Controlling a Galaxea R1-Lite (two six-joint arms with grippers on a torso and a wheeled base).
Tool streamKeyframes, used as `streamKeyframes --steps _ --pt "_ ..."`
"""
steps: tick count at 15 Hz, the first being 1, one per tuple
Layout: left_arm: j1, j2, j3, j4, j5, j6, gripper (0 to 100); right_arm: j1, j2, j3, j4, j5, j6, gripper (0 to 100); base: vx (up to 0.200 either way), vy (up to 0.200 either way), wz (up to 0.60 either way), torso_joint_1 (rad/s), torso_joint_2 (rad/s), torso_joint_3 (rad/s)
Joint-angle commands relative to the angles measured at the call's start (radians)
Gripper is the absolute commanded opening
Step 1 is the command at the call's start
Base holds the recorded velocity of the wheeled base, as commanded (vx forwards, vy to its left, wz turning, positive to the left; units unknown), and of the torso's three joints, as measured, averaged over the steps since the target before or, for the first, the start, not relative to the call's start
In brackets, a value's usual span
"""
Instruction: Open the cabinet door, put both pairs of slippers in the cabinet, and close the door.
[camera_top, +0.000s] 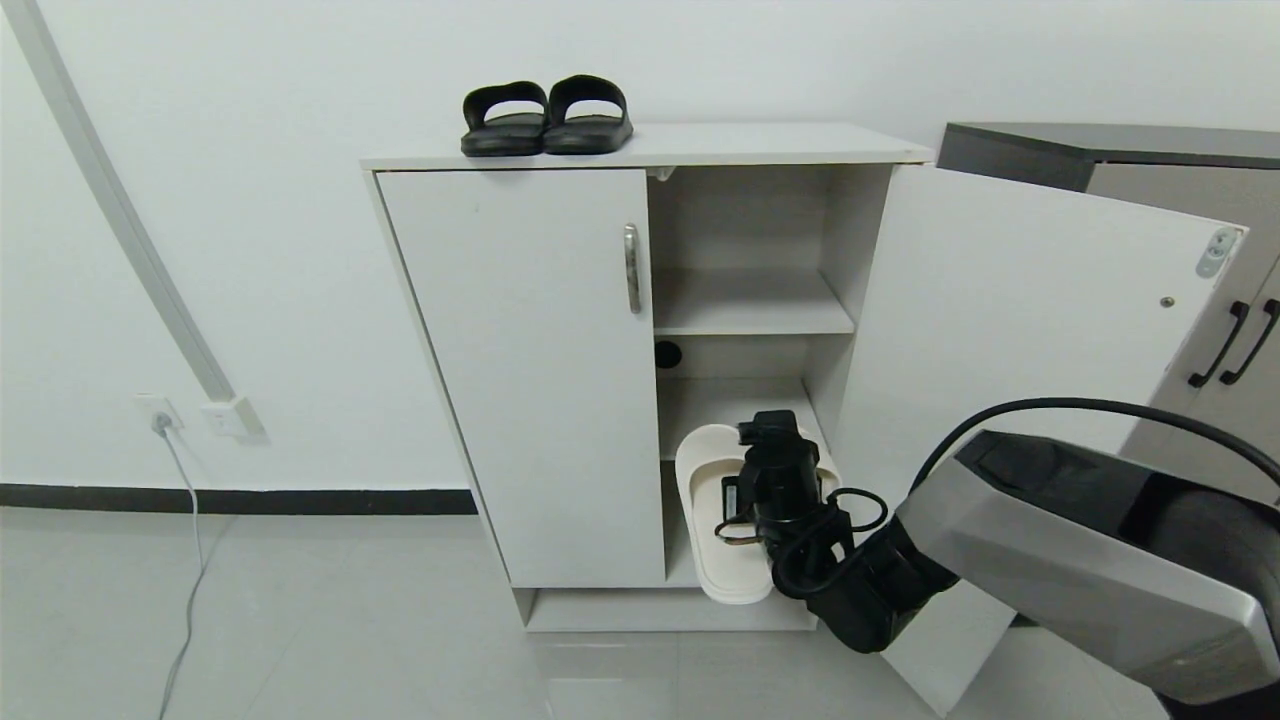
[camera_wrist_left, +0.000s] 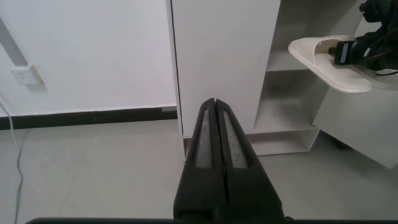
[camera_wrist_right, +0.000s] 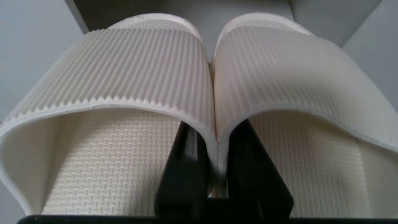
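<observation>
White slippers (camera_top: 705, 500), 1 pair, sit pinched in the right gripper (camera_top: 765, 430). In the right wrist view, its 2 fingers (camera_wrist_right: 186, 168) close on the adjoining inner strap edges, holding both ribbed straps of the pair (camera_wrist_right: 143, 74) side by side. The pair hangs at the open right half of the white cabinet (camera_top: 650, 145), level with the lower shelf (camera_top: 735, 400), heels pointing out toward the robot. Contact with that shelf cannot be determined. The right door (camera_top: 1000, 320) stands swung wide open; the left door (camera_top: 520, 370) is closed. 1 pair of black slippers (camera_top: 545, 118) rests on the cabinet top, above the left door. The left gripper (camera_wrist_left: 214, 107) is well above the floor (camera_wrist_left: 93, 168), back from the cabinet, fingers pressed together, holding nothing.
</observation>
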Motion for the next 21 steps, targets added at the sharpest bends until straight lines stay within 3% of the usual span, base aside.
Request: streamKeyframes --steps 1,5,14,21 --pt "0.000 0.002 0.000 0.000 0.001 0.000 0 0.002 0.029 -0.013 0.002 0.000 0.001 0 0.000 0.000 0.00 0.000 0.00 0.000" --pt "0.000 0.002 0.000 0.000 0.001 -0.002 0 0.004 0.042 -0.020 0.003 0.000 0.005 0 0.000 0.000 0.00 0.000 0.00 0.000" --pt "0.000 0.002 0.000 0.000 0.001 -0.002 0 0.001 0.087 -0.051 -0.007 -0.020 0.005 0 0.000 0.000 0.00 0.003 0.00 -0.172" --pt "0.000 0.002 0.000 0.000 0.001 -0.002 0 -0.016 0.188 -0.071 -0.348 -0.071 -0.183 0 0.000 0.000 0.00 0.000 0.00 -0.013"
